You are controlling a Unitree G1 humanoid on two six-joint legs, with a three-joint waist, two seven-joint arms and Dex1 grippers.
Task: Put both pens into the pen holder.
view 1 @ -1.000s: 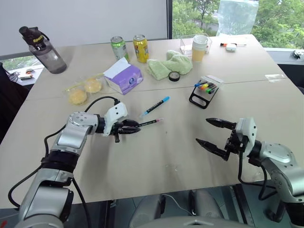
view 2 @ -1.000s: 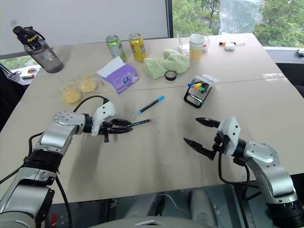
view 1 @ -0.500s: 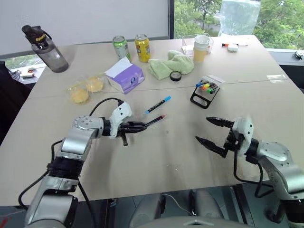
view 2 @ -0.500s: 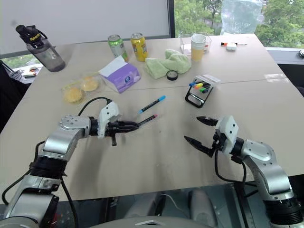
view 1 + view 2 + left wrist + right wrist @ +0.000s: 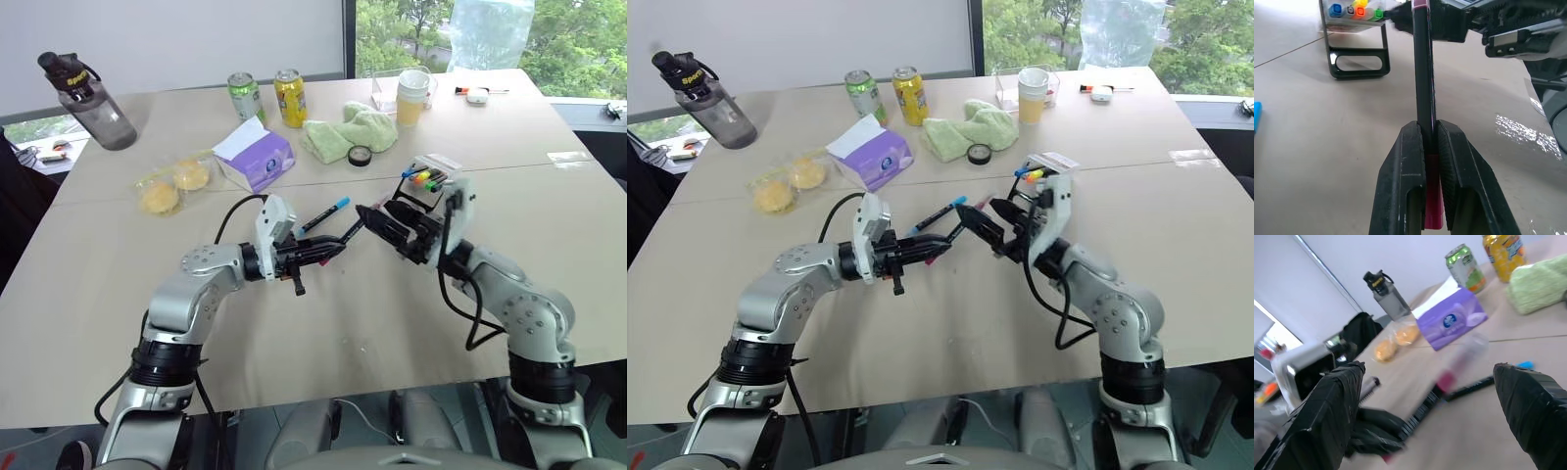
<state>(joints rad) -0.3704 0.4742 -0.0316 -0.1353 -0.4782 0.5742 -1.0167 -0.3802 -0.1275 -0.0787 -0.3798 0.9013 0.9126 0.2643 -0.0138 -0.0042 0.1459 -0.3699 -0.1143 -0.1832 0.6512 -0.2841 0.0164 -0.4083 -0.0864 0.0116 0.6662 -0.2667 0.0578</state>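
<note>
My left gripper [image 5: 328, 251] is shut on the black pen with magenta-pink ends [image 5: 1420, 73] and holds it above the table, pointing right. The pen's far pink tip [image 5: 1447, 382] sits just before my right gripper [image 5: 374, 210], which hangs over the table's middle with its fingers [image 5: 1327, 406] open and nothing between them. On the table just behind both grippers lies the pen with the light-blue cap [image 5: 328, 213]. The pen holder [image 5: 427, 174], a black wire rack with bright marker caps, stands behind the right gripper and is partly hidden by it.
At the back of the table are a grey bottle [image 5: 83, 88], two cans [image 5: 245, 96], a purple tissue box [image 5: 255, 157], a green cloth [image 5: 348, 132], a black tape roll [image 5: 360, 155], a pale yellow cup [image 5: 413, 96] and bagged buns [image 5: 171, 186].
My left gripper has lifted the pink-ended pen and carried it right. The right arm has swung left and up to the pen's tip, rolling its wrist, fingers still open.
</note>
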